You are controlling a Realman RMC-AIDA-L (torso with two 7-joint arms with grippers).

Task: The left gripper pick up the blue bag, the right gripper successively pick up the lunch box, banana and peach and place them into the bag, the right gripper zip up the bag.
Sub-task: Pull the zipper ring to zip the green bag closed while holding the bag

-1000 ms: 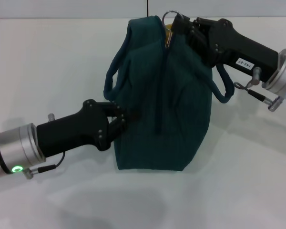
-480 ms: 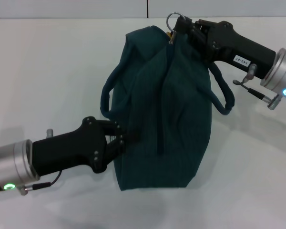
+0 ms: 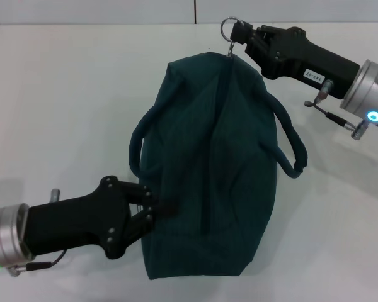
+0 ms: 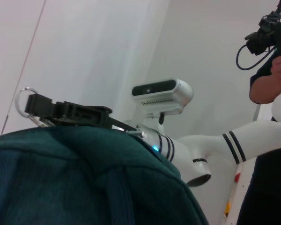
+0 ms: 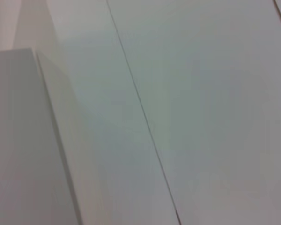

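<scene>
The blue bag [image 3: 220, 163] lies in the middle of the white table with its zipper line closed along the top. Its two loop handles hang to either side. My left gripper [image 3: 156, 209] is shut on the bag's near left side fabric. My right gripper [image 3: 241, 33] is at the bag's far end, shut on the metal zipper pull [image 3: 229, 26] and holding it taut above the fabric. In the left wrist view the bag [image 4: 75, 183] fills the bottom, with the right gripper [image 4: 35, 104] above it. The lunch box, banana and peach are hidden.
The white table [image 3: 63, 94] surrounds the bag. The right wrist view shows only white panels [image 5: 178, 93]. In the left wrist view the robot's head camera [image 4: 161, 96] and a person holding a camera [image 4: 271, 42] stand behind.
My right gripper pulled the zipper pull down and back, and the yellow gap at the bag's far end closed. My left gripper drew the bag's near side toward me, stretching the bag.
</scene>
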